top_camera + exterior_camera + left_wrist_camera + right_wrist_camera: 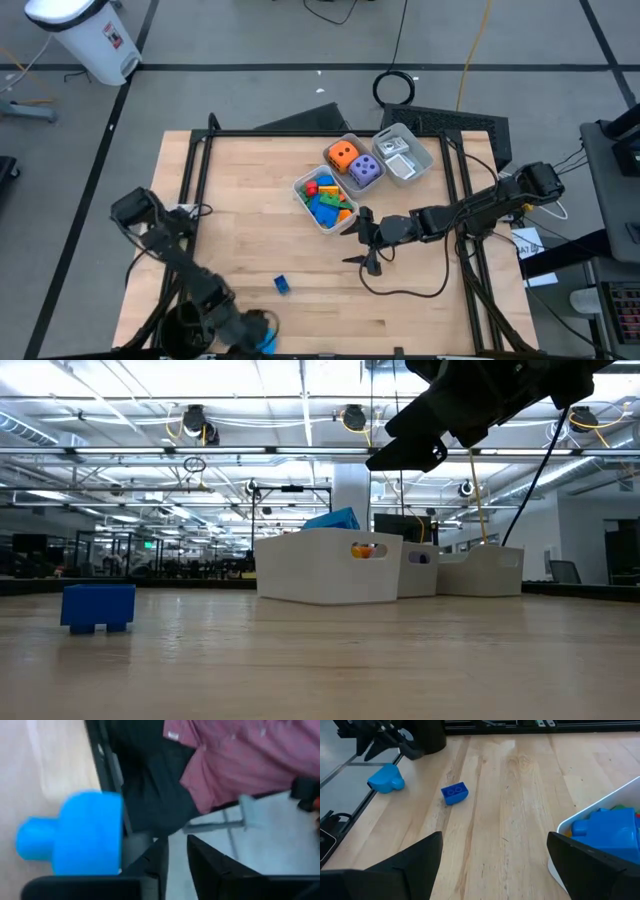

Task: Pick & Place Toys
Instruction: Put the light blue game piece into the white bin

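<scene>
A dark blue brick (282, 285) (455, 793) (98, 606) rests flat on the wood, left of centre near the front. A light-blue toy piece (267, 342) (386, 779) (75, 835) lies at the table's near edge. My left gripper (255, 335) (177, 865) is right beside it, its fingers almost together with nothing between them; whether a finger touches the piece I cannot tell. My right gripper (368, 245) (492, 845) hangs open above the wood just in front of a white tray (312, 215) of coloured bricks.
Behind the white tray, a clear tray holds an orange die (342, 155) and a purple die (364, 170), and another clear tray (403, 155) holds white cards. A black frame (200, 170) borders the table. A person in a pink shirt (240, 760) stands beyond the near edge.
</scene>
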Action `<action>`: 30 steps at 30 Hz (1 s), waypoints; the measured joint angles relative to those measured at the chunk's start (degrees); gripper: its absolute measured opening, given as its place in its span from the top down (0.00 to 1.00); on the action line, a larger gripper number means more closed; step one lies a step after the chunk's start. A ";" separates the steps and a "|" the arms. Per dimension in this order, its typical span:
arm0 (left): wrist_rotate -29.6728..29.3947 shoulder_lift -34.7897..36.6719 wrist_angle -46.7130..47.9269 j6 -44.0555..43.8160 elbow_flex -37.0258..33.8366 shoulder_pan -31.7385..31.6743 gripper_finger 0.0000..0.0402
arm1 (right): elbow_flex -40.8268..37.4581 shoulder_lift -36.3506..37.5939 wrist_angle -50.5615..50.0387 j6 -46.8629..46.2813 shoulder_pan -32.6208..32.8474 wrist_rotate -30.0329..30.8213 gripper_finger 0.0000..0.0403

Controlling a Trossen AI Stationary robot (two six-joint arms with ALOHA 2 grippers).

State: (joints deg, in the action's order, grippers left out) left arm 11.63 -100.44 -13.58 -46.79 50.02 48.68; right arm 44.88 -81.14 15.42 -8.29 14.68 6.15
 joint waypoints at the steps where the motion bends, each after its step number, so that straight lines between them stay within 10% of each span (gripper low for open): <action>1: -1.81 0.00 0.72 0.66 0.00 1.21 0.83 | 0.00 0.00 0.04 0.00 0.01 0.00 0.18; 8: -14.30 -0.55 1.30 4.29 0.00 3.50 0.98 | 0.00 0.00 0.15 -1.50 0.00 0.01 0.18; 16: -26.70 -0.55 11.18 -1.46 0.00 -1.83 0.91 | 0.00 0.00 0.15 -1.52 0.04 0.00 0.18; 30: -8.83 2.47 2.91 6.24 0.04 2.48 0.99 | -0.02 0.00 0.15 -1.52 0.04 0.00 0.18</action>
State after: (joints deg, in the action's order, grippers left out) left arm 2.81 -97.97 -10.67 -40.55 50.06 51.16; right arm 44.86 -81.14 15.57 -9.82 14.72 6.15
